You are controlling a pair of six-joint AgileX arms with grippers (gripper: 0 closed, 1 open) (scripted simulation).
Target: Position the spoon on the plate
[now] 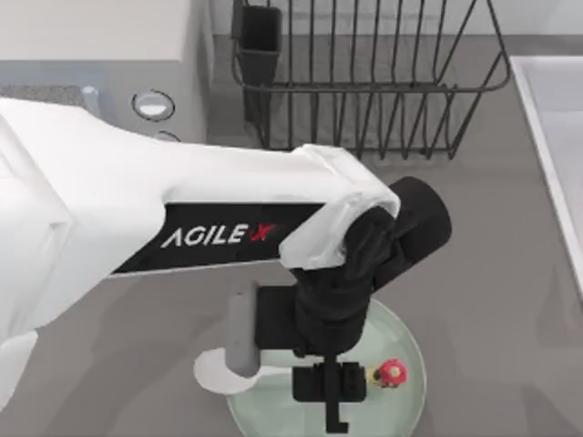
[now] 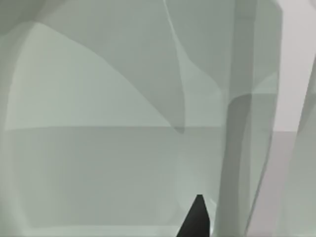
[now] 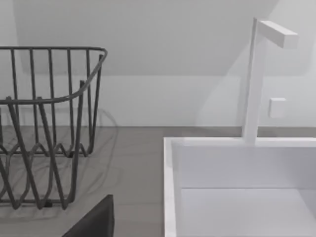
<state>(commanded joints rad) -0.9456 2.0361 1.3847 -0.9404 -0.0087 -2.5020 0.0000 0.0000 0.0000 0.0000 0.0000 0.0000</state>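
The pale mint-green plate (image 1: 401, 405) lies at the table's near edge, a little right of centre. Across it lies the white spoon (image 1: 219, 371). Its broad bowl hangs over the plate's left rim, and its red-pink ornament (image 1: 392, 371) is above the plate's right part. My left arm reaches in from the left, and my left gripper (image 1: 332, 387) sits low over the plate, shut on the spoon's handle, which it hides. In the left wrist view, glossy pale green plate surfaces (image 2: 98, 163) are very close, with a dark fingertip (image 2: 197, 219) in front. A dark part of my right gripper (image 3: 94, 222) is parked off to the right.
A dark wire dish rack (image 1: 364, 82) with a black cup holder (image 1: 258, 41) stands at the back centre. A white sink (image 1: 556, 137) with a tap (image 3: 256, 79) fills the right side. A grey appliance with a knob (image 1: 152, 105) is at the back left.
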